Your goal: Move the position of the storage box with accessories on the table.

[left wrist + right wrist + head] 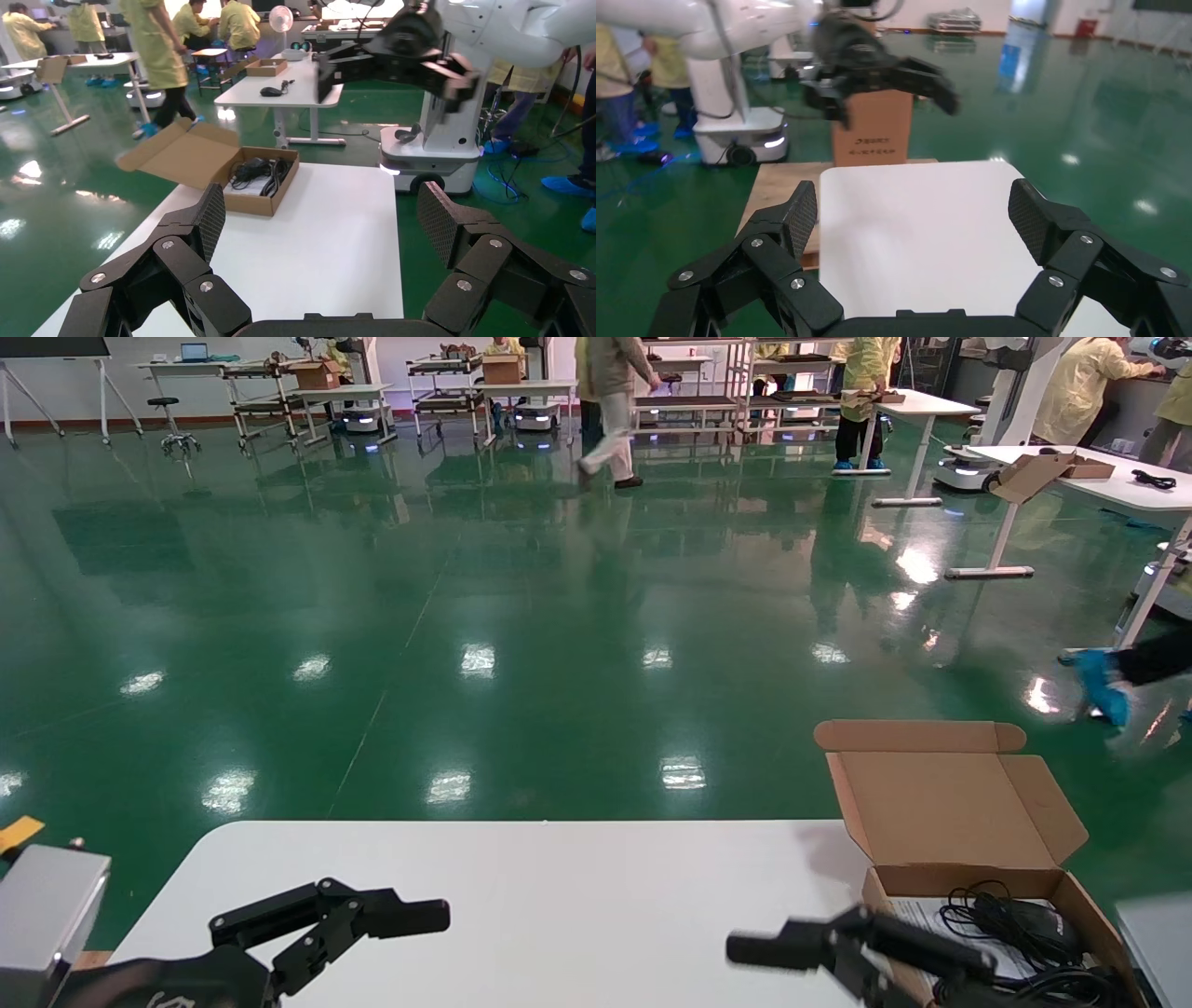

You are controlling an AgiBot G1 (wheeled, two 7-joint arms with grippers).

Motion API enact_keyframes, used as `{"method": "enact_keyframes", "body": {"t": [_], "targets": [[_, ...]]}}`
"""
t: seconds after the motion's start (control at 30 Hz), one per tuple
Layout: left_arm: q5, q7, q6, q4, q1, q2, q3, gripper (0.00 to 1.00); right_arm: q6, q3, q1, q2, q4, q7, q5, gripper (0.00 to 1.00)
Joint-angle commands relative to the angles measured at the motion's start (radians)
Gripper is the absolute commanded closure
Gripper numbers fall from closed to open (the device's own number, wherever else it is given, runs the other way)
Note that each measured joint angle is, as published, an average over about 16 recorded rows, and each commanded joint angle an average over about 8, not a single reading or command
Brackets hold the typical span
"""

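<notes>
Both tools gape wide and empty, the right tool (792, 947) just left of the lid-up storage box (968, 840), seemingly poised to shift it, the left tool (372, 915) idle over the table (559, 896).

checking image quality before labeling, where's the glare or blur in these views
Head view: ceiling lights glare in patches off the green floor, and the right pincer is smeared by motion beside the sharp storage box. Left wrist view: the far right pincer is blurred, the table crisp. Right wrist view: the far left pincer is blurred.
</notes>
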Motion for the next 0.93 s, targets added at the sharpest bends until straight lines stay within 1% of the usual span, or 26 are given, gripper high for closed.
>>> {"method": "enact_keyframes", "body": {"t": [0.03,0.17,0.93], "targets": [[0.000,0.000,0.000,0.000,0.000,0.000,0.000,0.00,-0.001,0.020,-0.029,0.004,0.039,-0.016,0.005,0.00],[0.000,0.000,0.000,0.000,0.000,0.000,0.000,0.00,-0.002,0.034,-0.049,0.007,0.065,-0.025,0.010,0.00],[0.000,0.000,0.000,0.000,0.000,0.000,0.000,0.00,-0.001,0.015,-0.021,0.004,0.027,-0.013,0.004,0.00]]}}
